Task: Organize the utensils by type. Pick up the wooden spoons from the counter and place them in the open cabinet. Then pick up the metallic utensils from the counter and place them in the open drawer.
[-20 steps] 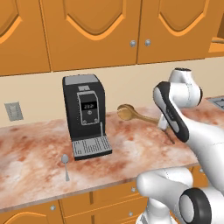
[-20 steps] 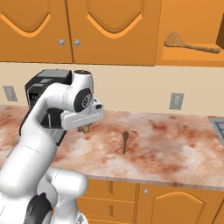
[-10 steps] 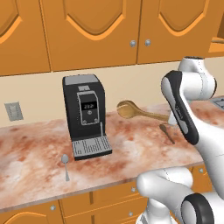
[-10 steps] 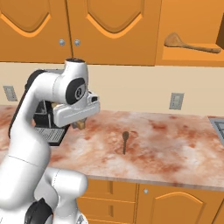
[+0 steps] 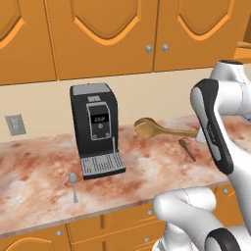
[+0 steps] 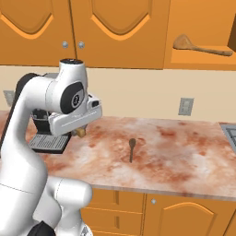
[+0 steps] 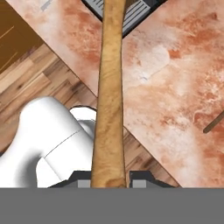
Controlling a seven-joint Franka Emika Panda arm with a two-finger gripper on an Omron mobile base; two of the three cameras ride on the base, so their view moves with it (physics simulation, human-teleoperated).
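Above the counter: the gripper (image 7: 110, 183) is holding a wooden spoon (image 5: 156, 129) in the air, clear of the stone, with the white arm folding back over the worktop.
Fingers: the two dark fingertips (image 7: 141, 178) are clamping the spoon's handle from either side, so the grip is closed on wood and nothing is hanging loose.
Held spoon, left base view: its oval bowl is pointing toward the coffee machine (image 5: 95, 130) and its handle is running right, where the arm is hiding the far end.
Held spoon, hand view: the long tan handle is running straight up from between the fingertips, crossing the counter's front edge and the grey drip tray (image 7: 131, 15) of the machine.
Counter: the reddish marbled counter (image 6: 184, 156) is carrying the black coffee machine at its left part and two small spoons.
Metal spoon: a small grey spoon (image 5: 73, 184) is lying on the stone just left of the drip tray, bowl away from the front edge.
Dark spoon: a second small dark spoon (image 6: 132, 148) is lying further right on the stone, well apart from the machine.
Cabinet: the other wooden spoon (image 6: 200, 46) is lying on the shelf of the open cabinet (image 6: 198, 61) at upper right, bowl to the left.
Wall: a grey outlet (image 6: 185, 106) is sitting on the beige wall below that cabinet.
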